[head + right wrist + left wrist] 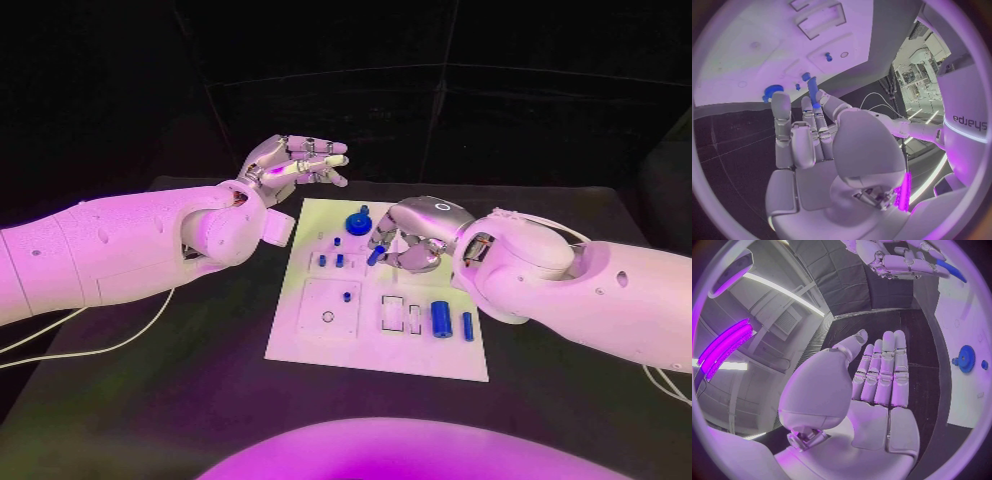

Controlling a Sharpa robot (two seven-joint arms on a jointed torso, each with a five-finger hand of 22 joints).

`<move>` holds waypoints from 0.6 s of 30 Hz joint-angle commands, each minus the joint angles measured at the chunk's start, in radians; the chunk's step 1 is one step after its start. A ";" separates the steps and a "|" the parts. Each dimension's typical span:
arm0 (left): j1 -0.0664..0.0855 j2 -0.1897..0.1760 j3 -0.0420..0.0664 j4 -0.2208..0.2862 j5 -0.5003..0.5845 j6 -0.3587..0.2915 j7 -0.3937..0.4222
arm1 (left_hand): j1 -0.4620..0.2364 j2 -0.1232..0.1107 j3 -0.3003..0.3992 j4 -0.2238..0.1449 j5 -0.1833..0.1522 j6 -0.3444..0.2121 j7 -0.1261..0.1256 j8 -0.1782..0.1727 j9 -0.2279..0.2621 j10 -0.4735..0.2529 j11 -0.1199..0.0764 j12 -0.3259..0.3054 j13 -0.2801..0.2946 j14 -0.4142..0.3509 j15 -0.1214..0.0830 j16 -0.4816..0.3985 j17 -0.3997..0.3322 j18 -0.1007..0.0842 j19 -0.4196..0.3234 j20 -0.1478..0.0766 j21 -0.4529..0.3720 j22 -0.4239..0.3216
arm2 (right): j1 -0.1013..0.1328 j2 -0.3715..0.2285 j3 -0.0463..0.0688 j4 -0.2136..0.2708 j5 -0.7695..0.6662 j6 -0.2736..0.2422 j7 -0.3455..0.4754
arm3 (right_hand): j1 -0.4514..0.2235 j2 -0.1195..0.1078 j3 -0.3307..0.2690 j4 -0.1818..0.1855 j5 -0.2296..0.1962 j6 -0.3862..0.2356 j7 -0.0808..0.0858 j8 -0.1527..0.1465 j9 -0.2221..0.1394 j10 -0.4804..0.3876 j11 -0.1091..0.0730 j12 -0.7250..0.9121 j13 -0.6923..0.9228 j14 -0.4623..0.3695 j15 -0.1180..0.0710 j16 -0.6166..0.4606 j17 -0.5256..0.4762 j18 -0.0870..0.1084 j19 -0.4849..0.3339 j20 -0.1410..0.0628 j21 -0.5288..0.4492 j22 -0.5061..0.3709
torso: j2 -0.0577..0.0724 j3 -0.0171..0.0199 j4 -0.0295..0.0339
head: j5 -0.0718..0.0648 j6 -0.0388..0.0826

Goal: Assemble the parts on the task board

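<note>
"sharpa" wordmark, seen reversed, on the white arm (966,120), right wrist view

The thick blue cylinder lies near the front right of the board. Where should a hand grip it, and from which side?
Probably at its middle, from above. The cylinder lies flat on the board, long axis running front to back, so fingers would close across its round sides. A thinner pin lies close on its right, so room there is tight.

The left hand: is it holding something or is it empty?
Empty. The left hand hangs beside the task board, fingers straight and together, palm bare.
</note>
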 commanded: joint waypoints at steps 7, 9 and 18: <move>0.002 0.009 0.001 -0.007 0.002 0.010 0.008 | 0.013 0.000 0.001 -0.005 -0.003 -0.008 -0.001 0.004 0.001 -0.007 0.003 0.006 -0.001 0.005 0.001 -0.004 -0.001 0.010 0.007 0.001 -0.004 -0.002 | -0.038 0.115 -0.002 -0.051 0.007 0.019 0.053 | 0.003 -0.008 0.011 0.000 0.008 0.005 0.004 -0.004 0.000 0.005 0.005 -0.007 -0.001 0.042 -0.007 0.006 -0.001 -0.005 0.002 0.000 0.003 -0.005 | 0.000 -0.0008 -0.0005 | 0.017 -0.008; 0.002 0.010 0.001 -0.008 0.002 0.009 0.008 | 0.013 0.000 0.001 -0.005 -0.003 -0.008 -0.001 0.004 0.001 -0.007 0.003 0.006 -0.001 0.005 0.001 -0.004 -0.001 0.010 0.007 0.001 -0.004 -0.002 | -0.047 0.130 -0.006 -0.061 0.007 0.025 0.059 | 0.004 -0.008 0.012 0.000 0.008 0.004 0.005 -0.005 -0.001 0.004 0.005 -0.008 -0.001 0.042 -0.007 0.006 -0.001 -0.005 0.002 0.000 0.003 -0.007 | 0.000 -0.0007 -0.0001 | 0.019 -0.009; 0.002 0.012 0.001 -0.012 0.002 0.009 0.007 | 0.013 0.001 0.001 -0.005 -0.003 -0.008 -0.001 0.004 0.001 -0.007 0.003 0.006 -0.001 0.005 0.001 -0.004 -0.001 0.010 0.007 0.001 -0.004 -0.002 | -0.080 0.164 -0.043 -0.098 0.005 0.049 0.082 | 0.004 -0.007 0.014 0.000 0.009 0.004 0.005 -0.005 -0.001 0.004 0.006 -0.009 -0.001 0.041 -0.007 0.005 -0.003 -0.004 -0.001 0.000 0.001 -0.011 | -0.001 -0.0001 -0.0023 | 0.024 -0.012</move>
